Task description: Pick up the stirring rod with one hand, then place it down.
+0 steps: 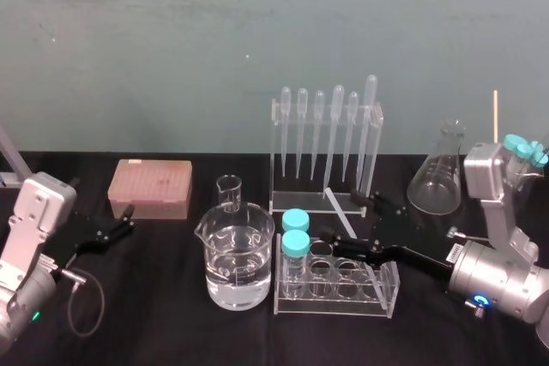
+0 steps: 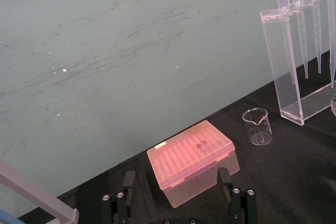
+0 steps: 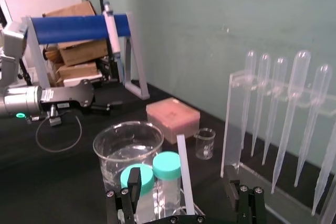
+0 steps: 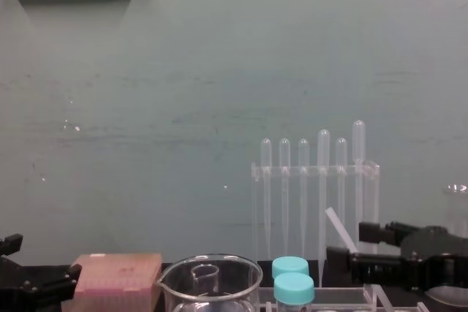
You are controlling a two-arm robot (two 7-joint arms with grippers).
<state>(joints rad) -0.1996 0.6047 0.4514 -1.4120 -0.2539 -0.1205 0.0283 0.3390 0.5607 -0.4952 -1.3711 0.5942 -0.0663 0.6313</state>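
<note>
The stirring rod [image 1: 342, 204] is a thin translucent-white stick, standing tilted in the test tube rack. My right gripper [image 1: 345, 217] reaches in from the right and stands open, one black finger on each side of the rod. In the right wrist view the stirring rod [image 3: 185, 174] rises in the gap between the two fingers, and neither touches it. The chest view shows the stirring rod [image 4: 340, 229] slanting just in front of the right gripper [image 4: 347, 246]. My left gripper [image 1: 120, 225] rests open at the far left, near the pink box.
A water-filled beaker [image 1: 236, 255] and a small beaker [image 1: 229, 190] stand left of the rod. The test tube rack [image 1: 377, 293] holds two teal-capped tubes. Behind are the pipette rack [image 1: 279, 152], a flask [image 1: 437, 179] and the pink box [image 1: 150, 188].
</note>
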